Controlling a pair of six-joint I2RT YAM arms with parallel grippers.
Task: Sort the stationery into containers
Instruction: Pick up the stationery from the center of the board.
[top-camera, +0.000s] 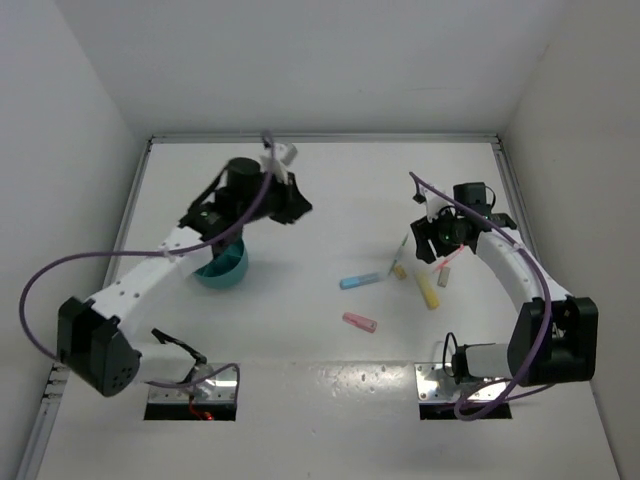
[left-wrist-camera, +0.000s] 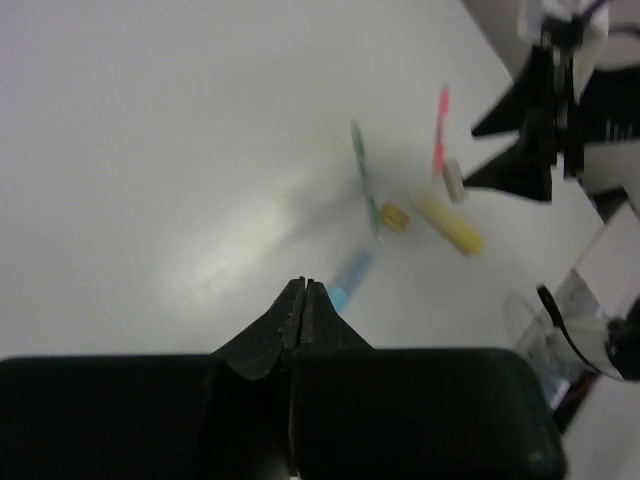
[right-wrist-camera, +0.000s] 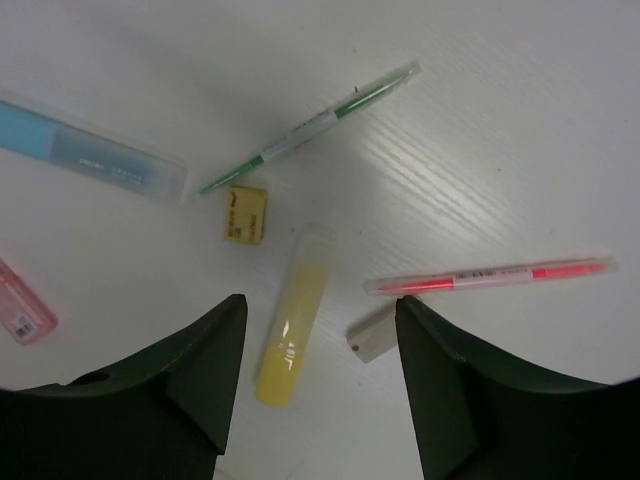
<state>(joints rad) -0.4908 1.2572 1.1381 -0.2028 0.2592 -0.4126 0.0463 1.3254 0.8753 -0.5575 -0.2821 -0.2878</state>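
Observation:
The teal holder (top-camera: 226, 268) stands left of centre, partly under the left arm. My left gripper (top-camera: 297, 210) is shut and empty, raised right of the holder; in its wrist view (left-wrist-camera: 303, 283) the jaws are pressed together. My right gripper (top-camera: 432, 243) is open above a cluster of stationery: a yellow marker (right-wrist-camera: 292, 315), a thin pink pen (right-wrist-camera: 490, 276), a thin green pen (right-wrist-camera: 310, 127), a blue marker (right-wrist-camera: 90, 152) and a pink marker (right-wrist-camera: 20, 308). The yellow marker lies on the table below its open jaws (right-wrist-camera: 320, 305). In the top view the blue marker (top-camera: 360, 281) and pink marker (top-camera: 359, 322) lie mid-table.
A small yellow eraser (right-wrist-camera: 245, 213) and a small grey eraser (right-wrist-camera: 374, 330) lie among the pens. White walls enclose the table on the left, back and right. Purple cables loop from both arms.

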